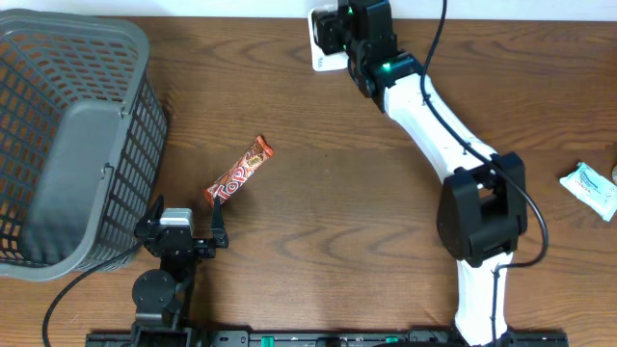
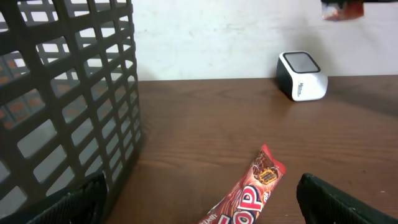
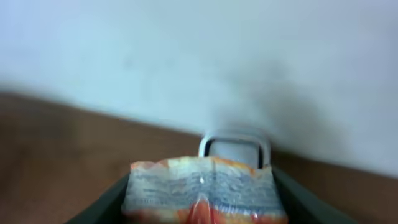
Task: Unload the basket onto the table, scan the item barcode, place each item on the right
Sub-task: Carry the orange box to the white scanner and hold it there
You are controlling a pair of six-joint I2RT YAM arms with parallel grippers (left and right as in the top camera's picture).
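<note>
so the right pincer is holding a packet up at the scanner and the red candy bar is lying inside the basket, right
Not quite. The candy bar is not inside the basket; it lies on the table beside it, as the overhead view shows. The rest is right: the right pincer is holding a packet up at the scanner.

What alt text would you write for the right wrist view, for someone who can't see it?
The right gripper holds an orange-and-white packet at the bottom of the frame, with a white scanner just beyond it. The scanner sits on the brown wooden table against a pale wall. The picture is blurred.
</note>
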